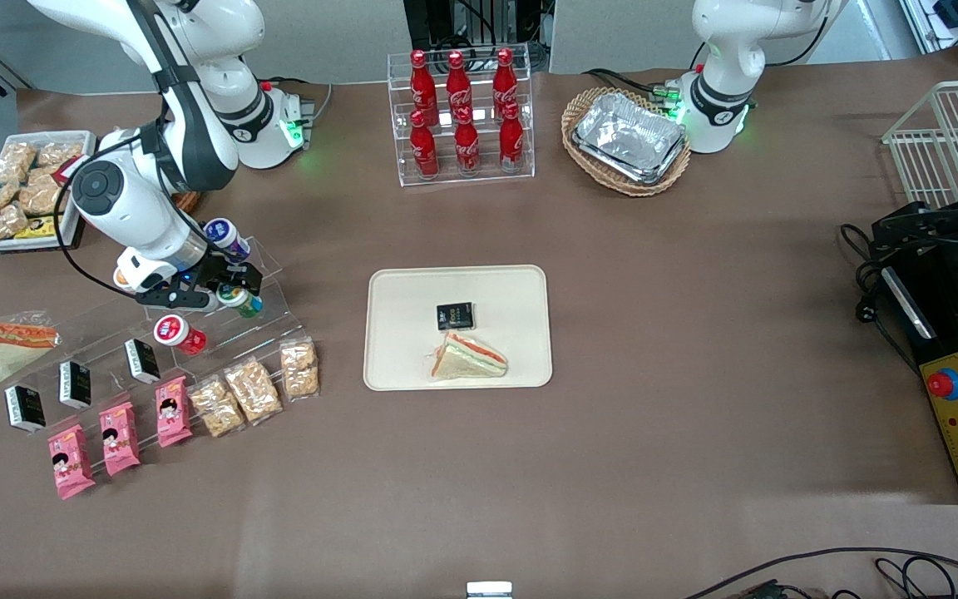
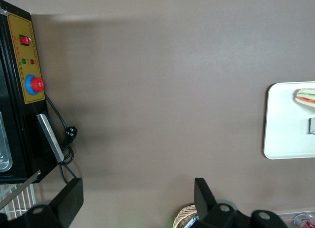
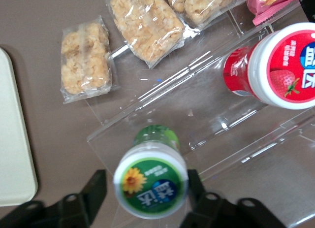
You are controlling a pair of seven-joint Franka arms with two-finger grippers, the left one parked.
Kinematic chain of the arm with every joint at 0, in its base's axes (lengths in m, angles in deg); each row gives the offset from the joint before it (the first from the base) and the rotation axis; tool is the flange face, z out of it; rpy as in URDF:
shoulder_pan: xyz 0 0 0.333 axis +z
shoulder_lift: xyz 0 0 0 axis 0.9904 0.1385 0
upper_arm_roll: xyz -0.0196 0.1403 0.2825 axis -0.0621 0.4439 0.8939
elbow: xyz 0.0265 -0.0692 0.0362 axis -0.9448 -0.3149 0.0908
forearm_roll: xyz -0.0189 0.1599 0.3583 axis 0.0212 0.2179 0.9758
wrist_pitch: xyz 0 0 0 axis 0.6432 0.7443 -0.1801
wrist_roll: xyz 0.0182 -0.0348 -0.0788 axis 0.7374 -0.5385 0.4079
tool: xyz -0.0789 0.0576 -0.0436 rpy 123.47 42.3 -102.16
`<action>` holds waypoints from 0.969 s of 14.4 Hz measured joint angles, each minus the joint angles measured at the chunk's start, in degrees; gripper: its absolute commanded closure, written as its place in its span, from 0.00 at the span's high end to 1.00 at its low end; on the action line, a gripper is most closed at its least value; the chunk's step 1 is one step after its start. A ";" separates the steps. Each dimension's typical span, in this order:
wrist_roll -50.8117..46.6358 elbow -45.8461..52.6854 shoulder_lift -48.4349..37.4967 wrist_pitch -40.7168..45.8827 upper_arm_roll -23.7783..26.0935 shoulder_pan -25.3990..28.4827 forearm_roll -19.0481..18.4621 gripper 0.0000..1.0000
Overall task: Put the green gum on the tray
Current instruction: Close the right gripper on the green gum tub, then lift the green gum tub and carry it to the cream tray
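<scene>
The green gum (image 1: pixel 244 301) is a small green bottle with a white lid and a green-and-yellow label. It lies on the clear acrylic step stand (image 1: pixel 273 270) toward the working arm's end of the table. In the right wrist view the green gum (image 3: pixel 150 186) shows lid-on between my fingers (image 3: pixel 96 188). My gripper (image 1: pixel 231 293) is open and straddles the bottle, one finger close against the lid and the other a small gap away. The cream tray (image 1: pixel 412 287) lies mid-table and holds a sandwich (image 1: pixel 469 357) and a black packet (image 1: pixel 455 315). Its edge shows in the right wrist view (image 3: pixel 15 139).
A red-lidded bottle (image 1: pixel 179 333) lies on a lower step and a blue-lidded one (image 1: pixel 225 235) higher up. Cracker packets (image 1: pixel 253 388), pink packets (image 1: pixel 120 437) and black packets (image 1: pixel 75 383) fill the stand's front. A cola rack (image 1: pixel 462 116) and a basket of foil trays (image 1: pixel 627 140) stand at the back.
</scene>
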 measured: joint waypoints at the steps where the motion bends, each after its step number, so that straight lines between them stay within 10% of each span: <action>1: 0.00 -0.02 0.00 -0.07 0.00 0.00 -0.63 0.24; 9: 1.71 1.30 -0.52 1.60 0.01 0.02 -1.97 0.16; 14: 4.46 15.67 -1.78 21.14 -0.62 -0.31 -2.02 0.16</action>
